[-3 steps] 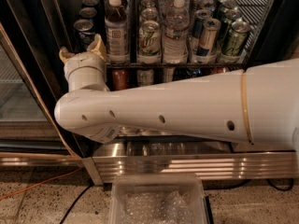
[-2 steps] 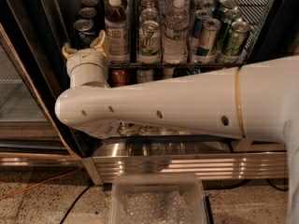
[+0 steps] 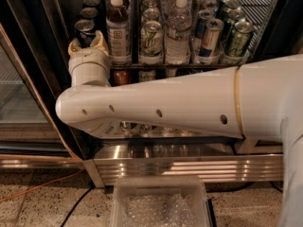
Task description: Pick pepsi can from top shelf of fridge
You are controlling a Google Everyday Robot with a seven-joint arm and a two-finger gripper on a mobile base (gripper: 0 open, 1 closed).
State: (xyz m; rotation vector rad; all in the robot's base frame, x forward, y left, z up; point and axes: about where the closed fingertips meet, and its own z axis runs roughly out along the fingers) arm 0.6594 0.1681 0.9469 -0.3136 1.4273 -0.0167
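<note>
The pepsi can (image 3: 85,29), dark blue with a silver lid, stands at the front of the leftmost lane on the top shelf (image 3: 165,66) of the fridge (image 3: 28,56). More dark cans line up behind it. My gripper (image 3: 87,42) is at that lane's front. Its two beige fingers (image 3: 101,38) are spread, one on each side of the can's lower part. My thick white arm crosses the view below the shelf and hides the lower racks.
Right of the can stand a brown drink bottle (image 3: 118,32), white-and-green cans (image 3: 151,37), water bottles (image 3: 178,32), slim energy drink cans (image 3: 208,34) and green cans (image 3: 236,38). The glass door (image 3: 19,103) stands open at left. A clear plastic bin (image 3: 161,205) lies on the floor.
My gripper has moved up and to the right, from below and left of the pepsi can to around its lower part. The can has not moved.
</note>
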